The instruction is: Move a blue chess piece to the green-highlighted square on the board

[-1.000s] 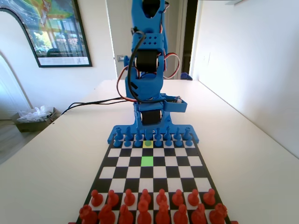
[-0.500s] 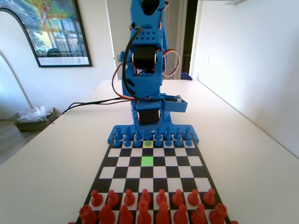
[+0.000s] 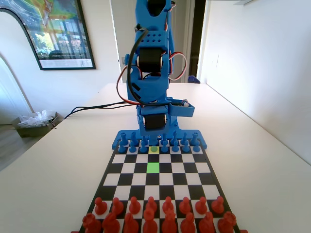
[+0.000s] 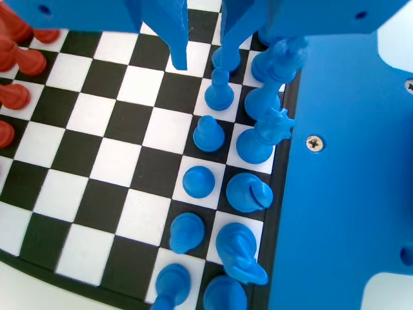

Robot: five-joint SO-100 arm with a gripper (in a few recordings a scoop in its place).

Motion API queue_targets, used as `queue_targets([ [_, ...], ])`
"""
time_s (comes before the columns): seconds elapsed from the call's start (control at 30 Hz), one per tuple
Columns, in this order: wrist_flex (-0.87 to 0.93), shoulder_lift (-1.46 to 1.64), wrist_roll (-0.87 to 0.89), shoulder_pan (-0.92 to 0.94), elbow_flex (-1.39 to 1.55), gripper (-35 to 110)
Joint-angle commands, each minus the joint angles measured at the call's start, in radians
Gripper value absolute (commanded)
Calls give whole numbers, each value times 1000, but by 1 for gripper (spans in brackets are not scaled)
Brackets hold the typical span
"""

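— Where does the two-finger blue gripper [image 4: 201, 59] sit?
— Low over the black-and-white chequered board [image 4: 97, 168], its jaws spread, the small blue plastic pawn [image 4: 219, 89] just beside the right jaw.
— And the bright lime-green square [image 3: 153, 167]?
— Empty, two rows ahead of the blue pawn row.

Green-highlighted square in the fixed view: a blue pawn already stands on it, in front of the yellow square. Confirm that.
Not right. In the fixed view the green-highlighted square is bare, with no piece standing on it. The rest holds: it lies in front of the yellow square, in the same column.
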Motion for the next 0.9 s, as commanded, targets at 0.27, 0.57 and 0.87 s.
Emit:
queue_targets([
  [0.27, -20, 5, -11, 5, 28, 9],
  [0.57, -52, -26, -11, 6, 32, 9],
  [0.87, -91, -66, -17, 9, 32, 9],
])
